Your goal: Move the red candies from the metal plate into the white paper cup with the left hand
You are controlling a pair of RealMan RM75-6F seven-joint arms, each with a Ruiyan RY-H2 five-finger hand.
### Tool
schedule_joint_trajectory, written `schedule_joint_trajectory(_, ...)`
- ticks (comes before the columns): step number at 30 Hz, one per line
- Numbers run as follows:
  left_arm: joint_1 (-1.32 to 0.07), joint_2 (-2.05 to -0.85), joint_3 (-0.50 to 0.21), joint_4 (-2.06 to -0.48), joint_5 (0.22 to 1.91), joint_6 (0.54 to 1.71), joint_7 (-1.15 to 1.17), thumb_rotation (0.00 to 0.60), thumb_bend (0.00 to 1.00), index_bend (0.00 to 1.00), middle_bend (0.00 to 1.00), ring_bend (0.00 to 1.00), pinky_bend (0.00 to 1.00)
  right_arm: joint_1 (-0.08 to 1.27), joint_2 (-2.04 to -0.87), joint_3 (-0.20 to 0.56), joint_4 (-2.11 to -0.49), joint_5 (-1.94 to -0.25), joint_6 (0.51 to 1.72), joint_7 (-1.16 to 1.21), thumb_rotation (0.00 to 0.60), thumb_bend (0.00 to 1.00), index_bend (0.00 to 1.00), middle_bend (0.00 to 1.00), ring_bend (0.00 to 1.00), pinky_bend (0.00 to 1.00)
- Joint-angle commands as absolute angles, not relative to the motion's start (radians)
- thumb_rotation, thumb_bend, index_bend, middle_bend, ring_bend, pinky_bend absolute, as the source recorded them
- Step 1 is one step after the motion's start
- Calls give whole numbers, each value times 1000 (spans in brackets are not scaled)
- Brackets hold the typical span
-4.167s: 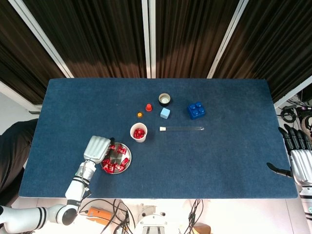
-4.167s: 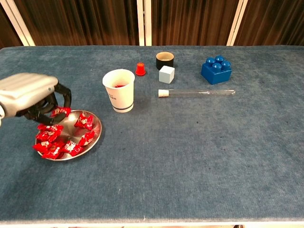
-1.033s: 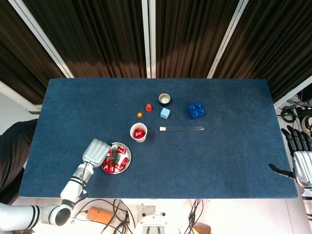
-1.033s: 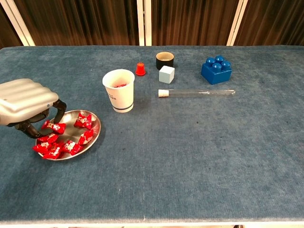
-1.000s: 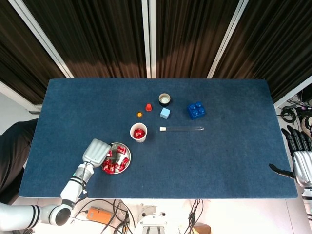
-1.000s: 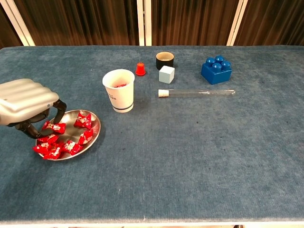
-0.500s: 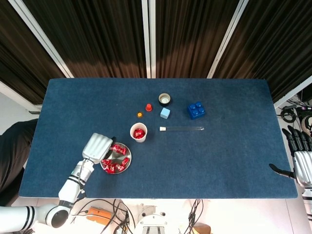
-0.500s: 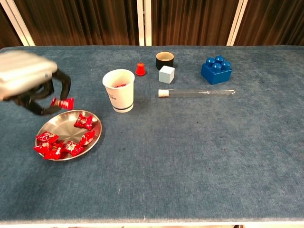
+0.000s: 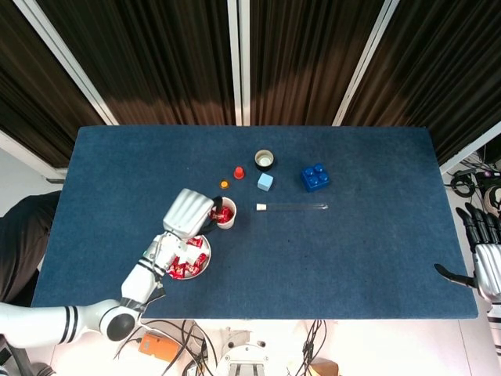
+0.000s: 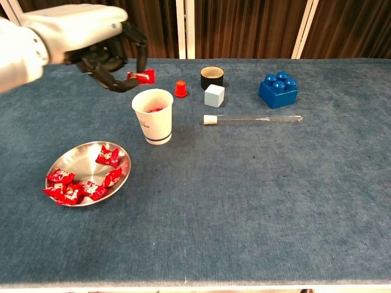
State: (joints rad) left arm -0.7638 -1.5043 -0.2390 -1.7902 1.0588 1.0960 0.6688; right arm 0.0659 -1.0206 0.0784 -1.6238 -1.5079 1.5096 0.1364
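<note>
Above the white paper cup [image 10: 153, 115], the left hand [image 10: 101, 43] pinches one red candy [image 10: 142, 76]; right hand [image 9: 487, 270] rests open at the surface's right edge

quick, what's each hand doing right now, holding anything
Left hand: pinching a red candy just above the white paper cup.
Right hand: at the table's edge, fingers apart, holding nothing.

Open table lies left of and behind the left hand [image 10: 91, 36], while the white paper cup [image 10: 153, 115] below it, red cap [image 10: 180, 89] and black-rimmed cup [image 10: 212, 77] crowd its right.
</note>
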Motion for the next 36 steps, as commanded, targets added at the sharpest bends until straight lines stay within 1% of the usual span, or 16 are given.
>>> schedule_joint_trajectory(1,-824,-1561,-275,-1731,982,1052,692,600,342,592,899,854,786,65,-1021,78,-1620,-1505,1508,140,600,185,0,27,0,86)
schedule_joint_trajectory(7,-875,-1608,-271,-1661,884,1044,755,600,330,577,899,854,786,64,-1023,79,-1612,-1502,1506,149,600,185,0,27,0,86)
schedule_joint_trajectory(9,-882,-1616,-266,-1650,852,1058,777,600,311,537,899,854,786,64,-1023,79,-1608,-1501,1505,152,600,185,0,27,0,86)
schedule_joint_trajectory(11,-880,-1616,-259,-1653,838,1075,786,600,272,464,899,854,786,64,-1023,79,-1606,-1500,1504,153,600,185,0,27,0,86)
schedule_joint_trajectory(13,-871,-1614,-249,-1662,848,1106,785,600,225,407,899,854,786,65,-1023,79,-1605,-1499,1501,154,600,185,0,27,0,86)
schedule_joint_trajectory(15,-857,-1606,-236,-1677,871,1140,781,600,185,378,899,853,786,67,-1024,80,-1604,-1501,1498,155,600,185,0,27,0,86)
schedule_joint_trajectory(22,-782,-1549,-183,-1757,982,1244,718,600,167,378,899,853,786,75,-1026,82,-1607,-1509,1494,153,600,185,0,27,0,89)
schedule_joint_trajectory(27,-701,-1523,-103,-1787,1089,1311,646,600,168,427,899,853,786,78,-1024,84,-1608,-1511,1493,152,600,185,0,27,0,90)
schedule_joint_trajectory(29,-676,-1520,-70,-1788,1111,1320,635,600,172,437,899,853,786,80,-1024,83,-1610,-1514,1491,150,600,185,0,27,0,90)
schedule_joint_trajectory(32,-654,-1522,-40,-1778,1129,1318,629,600,184,438,899,853,786,82,-1024,83,-1611,-1516,1491,148,600,185,0,27,0,90)
schedule_joint_trajectory(36,-645,-1548,-10,-1736,1135,1278,638,600,195,438,899,853,786,82,-1025,82,-1612,-1517,1491,148,600,185,0,27,0,90)
